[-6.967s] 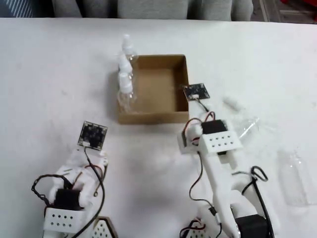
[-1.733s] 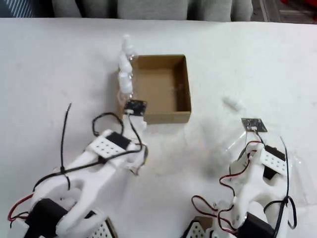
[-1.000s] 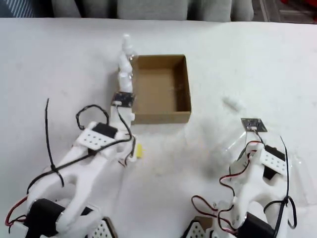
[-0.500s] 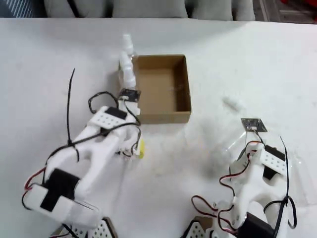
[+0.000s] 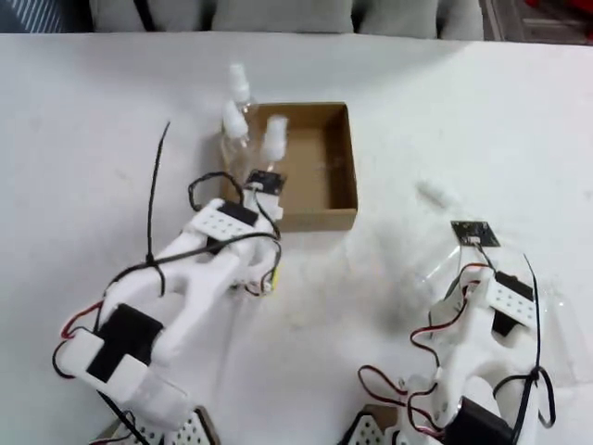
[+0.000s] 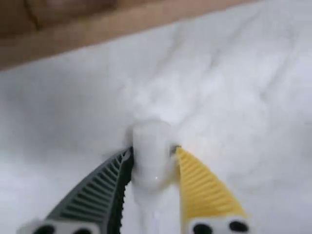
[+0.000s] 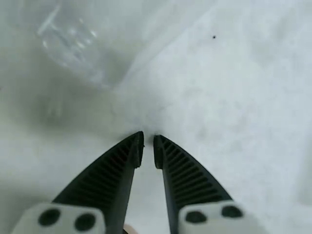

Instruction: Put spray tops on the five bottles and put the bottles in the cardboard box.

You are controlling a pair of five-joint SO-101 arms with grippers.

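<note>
Cardboard box (image 5: 306, 221) sits open-topped on the white table (image 5: 93, 139), centre-far in the high view; inside is brown and I can't make out any contents on its floor.

Left arm (image 5: 176, 297) runs from the near-left corner up to the box's near-left corner. Right arm (image 5: 491, 315) is folded low at the near right, well apart from the box.

Left gripper (image 6: 151, 153): grey and yellow fingers clamped on a white spray top, one on each side, tight contact. In the left wrist view the brown box wall (image 6: 73, 34) lies just beyond the grip, with bare table between. From the high view an unheld bottle's white spray top (image 5: 275, 134) shows over the box's left part, just past the wrist. Can't tell whether the bottle is already down inside or above the rim.

Standing bottles (image 5: 235, 116): two, spray tops on, upright in a row just outside the box's left wall, very close to it.

Right gripper (image 7: 148, 141): fingers closed, tips nearly touching, nothing between them, over bare table. Lying bottle (image 7: 68, 39), clear, is on its side near those tips, not touching.

White piece (image 5: 434, 195), small, lies on the table to the right of the box, apart from both arms.
</note>
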